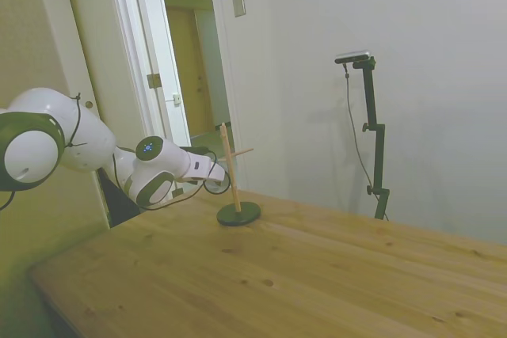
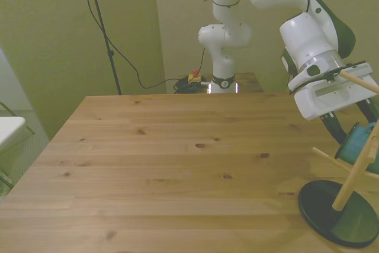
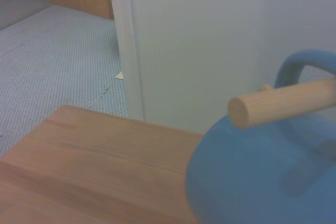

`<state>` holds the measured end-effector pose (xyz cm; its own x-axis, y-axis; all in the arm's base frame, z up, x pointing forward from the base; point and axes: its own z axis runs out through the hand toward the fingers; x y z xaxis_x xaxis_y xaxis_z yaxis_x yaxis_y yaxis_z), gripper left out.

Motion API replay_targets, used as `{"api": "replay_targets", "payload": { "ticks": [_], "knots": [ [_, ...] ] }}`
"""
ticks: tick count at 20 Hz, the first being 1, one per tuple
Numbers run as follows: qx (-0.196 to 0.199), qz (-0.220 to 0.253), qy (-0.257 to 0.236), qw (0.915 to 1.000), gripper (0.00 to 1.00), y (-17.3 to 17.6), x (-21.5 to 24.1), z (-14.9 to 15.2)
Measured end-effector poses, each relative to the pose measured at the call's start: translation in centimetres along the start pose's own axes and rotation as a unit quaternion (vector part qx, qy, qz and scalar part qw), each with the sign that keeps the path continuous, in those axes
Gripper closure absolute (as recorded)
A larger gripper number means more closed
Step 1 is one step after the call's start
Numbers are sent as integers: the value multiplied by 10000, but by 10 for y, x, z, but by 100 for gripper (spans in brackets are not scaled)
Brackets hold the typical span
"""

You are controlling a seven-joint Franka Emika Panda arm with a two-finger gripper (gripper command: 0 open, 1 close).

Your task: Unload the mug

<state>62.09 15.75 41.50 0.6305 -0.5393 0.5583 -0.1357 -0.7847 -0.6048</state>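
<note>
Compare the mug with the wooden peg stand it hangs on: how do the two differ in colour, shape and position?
Colour: the mug is teal-blue; the peg stand is pale wood on a dark round base.
Shape: the mug is a rounded body with a looped handle; the stand is a thin post with straight pegs.
Position: the mug is off the table, its handle over a peg; the stand rests on the table.
Shared: both are at the table's edge by the gripper.

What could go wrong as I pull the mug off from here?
The mug hangs by its handle on a peg of the wooden stand, so a pull off the peg's line could catch and tip the stand. The stand's base sits near the table edge, so dragging could slide it off.
</note>
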Motion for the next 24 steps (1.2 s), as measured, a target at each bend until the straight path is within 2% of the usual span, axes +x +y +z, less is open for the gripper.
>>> {"api": "replay_targets", "payload": {
  "ticks": [24],
  "knots": [
    [147,23,-55,9999,100,-1,3,-7]
  ]
}}
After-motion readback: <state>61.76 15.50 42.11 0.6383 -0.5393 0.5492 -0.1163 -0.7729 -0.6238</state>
